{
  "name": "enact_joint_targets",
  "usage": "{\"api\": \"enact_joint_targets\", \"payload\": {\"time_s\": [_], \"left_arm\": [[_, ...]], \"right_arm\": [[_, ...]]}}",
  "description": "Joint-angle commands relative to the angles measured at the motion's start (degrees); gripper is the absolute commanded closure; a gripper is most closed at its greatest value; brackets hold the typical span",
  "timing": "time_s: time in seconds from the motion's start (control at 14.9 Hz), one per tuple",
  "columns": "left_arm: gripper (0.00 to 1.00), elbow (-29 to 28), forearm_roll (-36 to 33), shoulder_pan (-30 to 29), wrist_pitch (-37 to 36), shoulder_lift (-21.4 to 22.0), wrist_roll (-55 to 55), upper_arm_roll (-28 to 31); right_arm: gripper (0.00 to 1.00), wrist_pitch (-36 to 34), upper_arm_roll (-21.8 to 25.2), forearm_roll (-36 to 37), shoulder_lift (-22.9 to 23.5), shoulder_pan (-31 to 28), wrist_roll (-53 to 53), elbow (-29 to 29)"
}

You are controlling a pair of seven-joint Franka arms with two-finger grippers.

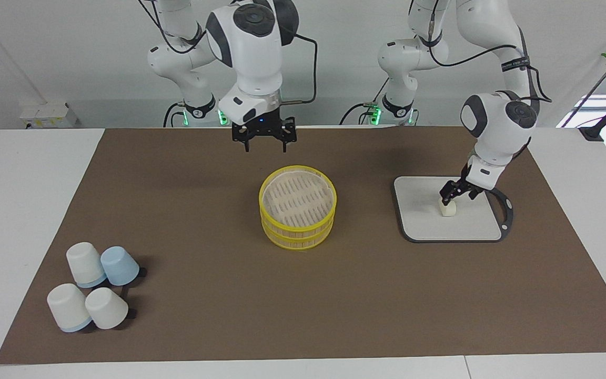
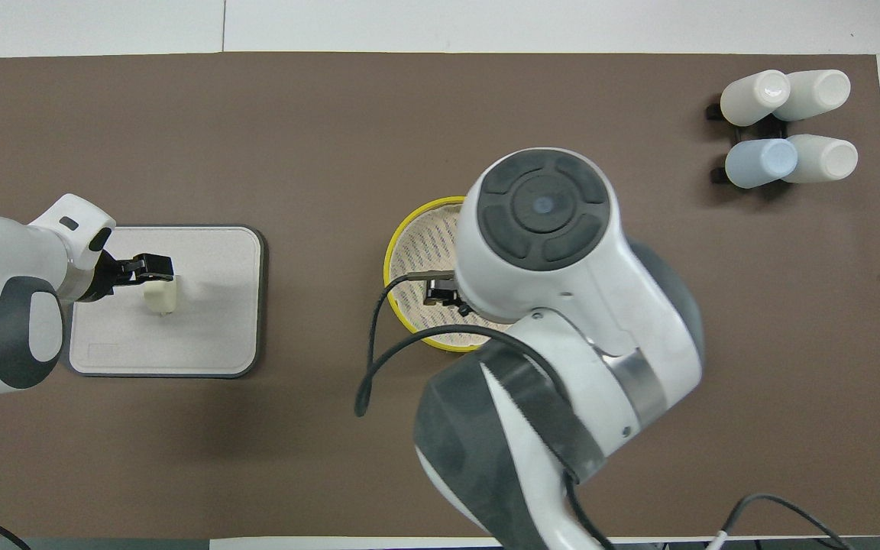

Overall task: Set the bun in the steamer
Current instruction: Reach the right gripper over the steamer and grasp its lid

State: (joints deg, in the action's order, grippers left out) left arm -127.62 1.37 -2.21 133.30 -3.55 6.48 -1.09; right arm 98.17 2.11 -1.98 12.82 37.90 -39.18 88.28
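Observation:
The cream-white bun [image 1: 447, 209] [image 2: 161, 297] lies on the grey-white board [image 1: 418, 223] [image 2: 211, 336] toward the left arm's end of the table. My left gripper [image 1: 455, 197] [image 2: 156, 269] is down at the bun, open, with its fingertips at the bun's top; the bun still rests on the board. The yellow-rimmed two-tier steamer [image 1: 298, 205] [image 2: 413, 252] stands mid-table with nothing in it. My right gripper [image 1: 264, 142] [image 2: 442, 293] hangs open and holds nothing, raised over the steamer. In the overhead view the right arm hides much of the steamer.
Several upturned cups [image 1: 92, 287] [image 2: 787, 126], white and pale blue, cluster on the brown mat [image 1: 203, 295] at the right arm's end, farther from the robots than the steamer. The board has a dark handle loop [image 1: 503, 208].

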Motion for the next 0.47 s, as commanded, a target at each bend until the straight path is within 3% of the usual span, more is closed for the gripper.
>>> {"api": "enact_joint_targets", "payload": {"time_s": [0.0, 0.13, 0.4], "left_arm": [[0.00, -1.8, -1.2, 0.2, 3.1, -0.1, 0.3, -0.1], [0.00, -2.7, -1.2, 0.4, 4.4, -0.9, -0.1, -0.1], [0.00, -3.2, -1.3, 0.6, 6.2, -3.4, -0.2, -0.1]], "right_arm": [[0.01, 2.5, 0.5, -1.3, 4.7, 1.6, -2.7, -2.9], [0.01, 3.5, 0.5, -1.3, 6.6, 3.3, -5.7, -3.5], [0.01, 2.4, 0.5, -1.3, 15.1, 5.4, -11.9, -12.4]]}}
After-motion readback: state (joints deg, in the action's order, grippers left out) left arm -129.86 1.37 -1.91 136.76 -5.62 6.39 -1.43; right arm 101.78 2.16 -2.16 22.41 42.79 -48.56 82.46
